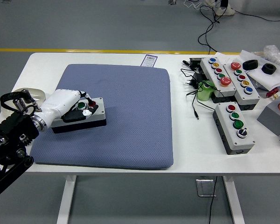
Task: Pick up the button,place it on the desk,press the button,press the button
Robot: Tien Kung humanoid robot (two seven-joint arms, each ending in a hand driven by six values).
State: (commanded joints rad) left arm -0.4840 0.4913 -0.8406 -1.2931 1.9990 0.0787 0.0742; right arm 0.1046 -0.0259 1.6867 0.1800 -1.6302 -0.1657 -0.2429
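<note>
— One arm only, is it? Start me at the left.

— One, yes: the left arm comes in from the lower-left corner, black at the joints, ending in the white left hand [67,103]. It lies across the top of the button box [79,116], palm down, its fingers [87,112] curled over the lid. A white fingertip sits beside the green button [81,105], and the red button [93,104] shows just past it. Whether a finger is pressing down or merely resting, I cannot tell. The hand is not gripping the box; it rests on top with bent fingers.

— And the box itself?

— Grey lid, black base, flat on the left part of the blue mat [126,116], which covers the middle of the white table [186,140].

— Further right?

— A small label [150,60] at the mat's far edge. Then loose black cables [193,93] and a green object [206,90] among them. Behind those, two long button panels [228,77] lie side by side, each with a row of coloured buttons. Nearer the front edge stands a three-button box [235,126], with red, green and a black-and-white knob. At the far right, two black rings [259,66] lie on white paper, and a grey block [273,116] sits at the edge of view.
</note>
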